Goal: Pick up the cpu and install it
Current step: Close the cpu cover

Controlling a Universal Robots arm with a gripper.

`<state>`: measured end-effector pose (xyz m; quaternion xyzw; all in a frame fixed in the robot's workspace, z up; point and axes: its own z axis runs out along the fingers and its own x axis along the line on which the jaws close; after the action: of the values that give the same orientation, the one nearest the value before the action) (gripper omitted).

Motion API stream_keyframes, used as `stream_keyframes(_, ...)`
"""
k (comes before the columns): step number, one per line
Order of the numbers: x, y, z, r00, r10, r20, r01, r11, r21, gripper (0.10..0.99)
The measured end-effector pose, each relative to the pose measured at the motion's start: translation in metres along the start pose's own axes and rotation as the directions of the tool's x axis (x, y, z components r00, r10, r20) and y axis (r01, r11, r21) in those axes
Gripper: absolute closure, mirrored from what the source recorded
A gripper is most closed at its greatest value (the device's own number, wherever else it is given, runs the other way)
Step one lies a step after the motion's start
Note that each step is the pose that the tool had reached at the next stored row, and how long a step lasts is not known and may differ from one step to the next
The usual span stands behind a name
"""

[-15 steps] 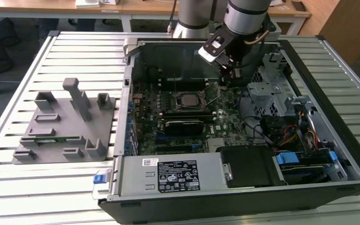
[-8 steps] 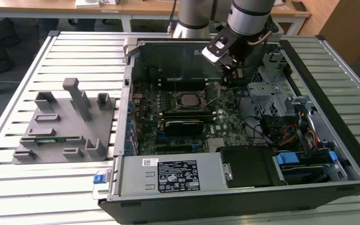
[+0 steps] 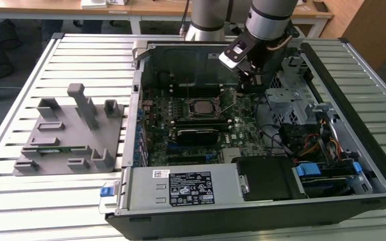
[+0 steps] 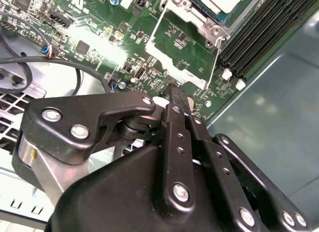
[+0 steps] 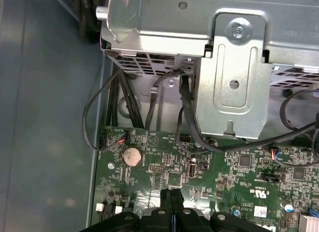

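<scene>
closed, empty gripper low inside the open computer case, cpu already in its socket

in the exterior view the gripper [image 3: 252, 75] hangs over the motherboard [image 3: 159, 108] at about 2 o'clock from the cpu [image 3: 203, 107], near it but apart. its two black fingers [image 4: 175, 100] are pressed together with nothing between them. in the second wrist view the cpu [image 4: 222, 0] lies flat, silvery top up, inside the metal socket frame [image 4: 212, 23], just beside the black memory slots [image 4: 259, 37]. in the first wrist view the fingertips [image 5: 168, 197] sit above green board near a coin cell battery [image 5: 132, 155] and a steel drive cage [image 5: 234, 92]. at 9 o'clock from the case [image 3: 247, 211], a grey fixture [image 3: 66, 135] rests on the slatted table [image 3: 32, 201], with a green memory stick [image 3: 56, 149] on it.
</scene>
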<state>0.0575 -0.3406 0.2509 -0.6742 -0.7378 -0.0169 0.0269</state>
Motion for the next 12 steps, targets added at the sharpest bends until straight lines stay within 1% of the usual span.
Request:
stream_keyframes(6,0.0010,0.0003,0.0090,1.0000,0.000,-0.0005,0.000,1.0000,0.007,0.980)
stream_keyframes(9,0.0010,-0.0005,0.0094,1.0000,0.000,-0.0004,0.000,1.0000,0.008,0.980)
stream_keyframes(12,0.0015,-0.0052,0.0095,1.0000,0.001,-0.0005,-0.001,1.0000,0.008,0.980)
